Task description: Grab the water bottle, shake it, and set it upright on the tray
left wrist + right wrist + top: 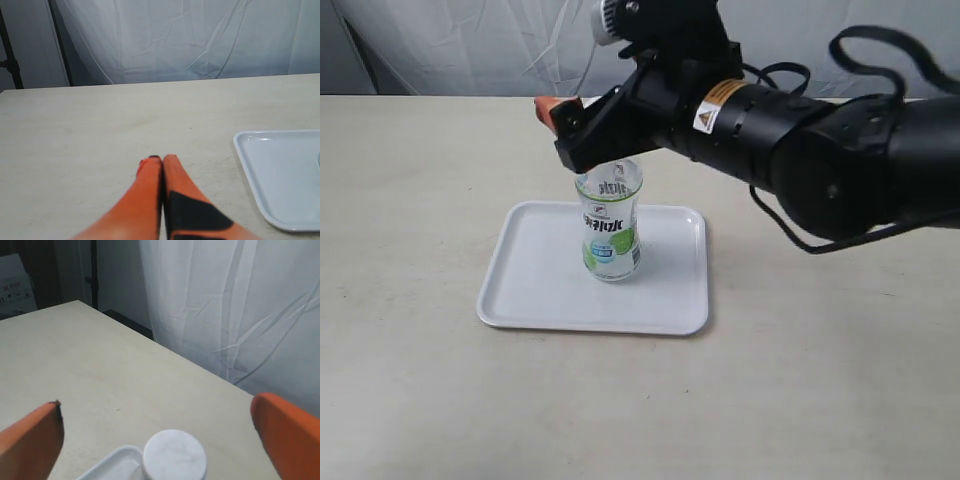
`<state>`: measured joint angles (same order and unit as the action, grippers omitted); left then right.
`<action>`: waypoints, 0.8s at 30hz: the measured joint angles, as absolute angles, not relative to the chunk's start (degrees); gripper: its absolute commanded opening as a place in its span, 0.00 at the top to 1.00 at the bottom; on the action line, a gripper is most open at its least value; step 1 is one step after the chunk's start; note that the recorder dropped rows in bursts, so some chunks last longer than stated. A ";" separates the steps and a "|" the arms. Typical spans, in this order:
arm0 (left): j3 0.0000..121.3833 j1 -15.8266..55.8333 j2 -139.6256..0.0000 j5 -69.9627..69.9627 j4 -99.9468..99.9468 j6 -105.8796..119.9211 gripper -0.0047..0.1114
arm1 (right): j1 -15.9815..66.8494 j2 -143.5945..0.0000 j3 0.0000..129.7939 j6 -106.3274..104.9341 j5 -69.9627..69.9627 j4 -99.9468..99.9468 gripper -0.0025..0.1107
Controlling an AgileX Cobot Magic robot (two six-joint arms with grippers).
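The water bottle (610, 235), clear with a white-and-green label, stands upright on the white tray (665, 285), near the tray's middle. My right gripper (592, 128) hovers just above the bottle's top. It is open, and its orange fingers (553, 106) are spread wide and touch nothing. In the right wrist view the white cap (175, 455) lies below the open right gripper (157, 407), beside a corner of the tray (117, 462). My left gripper (161, 159) is shut on nothing, high over bare table left of the tray (280, 175).
The beige table (420, 200) stretches all round the tray. A white curtain (470, 45) hangs behind the far edge. The right arm's black body (800, 140) and its cables reach in from the right above the table.
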<state>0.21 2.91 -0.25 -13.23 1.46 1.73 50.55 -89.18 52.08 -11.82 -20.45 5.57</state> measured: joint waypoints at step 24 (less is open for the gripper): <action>0.21 2.91 -0.25 -13.23 1.46 1.73 0.96 | 50.55 -69.29 52.08 -13.20 11.26 8.18 0.95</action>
<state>0.21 2.91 -0.25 -13.23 1.46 1.73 50.55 -69.29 52.08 -13.20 11.26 8.18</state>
